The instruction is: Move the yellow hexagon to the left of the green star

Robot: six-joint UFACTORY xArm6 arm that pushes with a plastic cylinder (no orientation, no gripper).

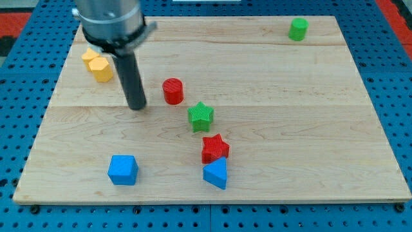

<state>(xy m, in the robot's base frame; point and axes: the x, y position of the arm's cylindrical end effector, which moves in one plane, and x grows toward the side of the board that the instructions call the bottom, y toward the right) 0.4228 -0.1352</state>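
Lining up for the push, my tip stood on the counter between the yellow hexagon, near the view's upper left, and the red cylinder. No claw is fitted, so nothing was held. The hexagon lay well apart from the green star; I judged I must circle behind it next.

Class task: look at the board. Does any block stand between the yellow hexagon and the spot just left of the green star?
My tip stands on that line, between the yellow hexagon block and the green star block. The red cylinder block sits just above the path, near the star.
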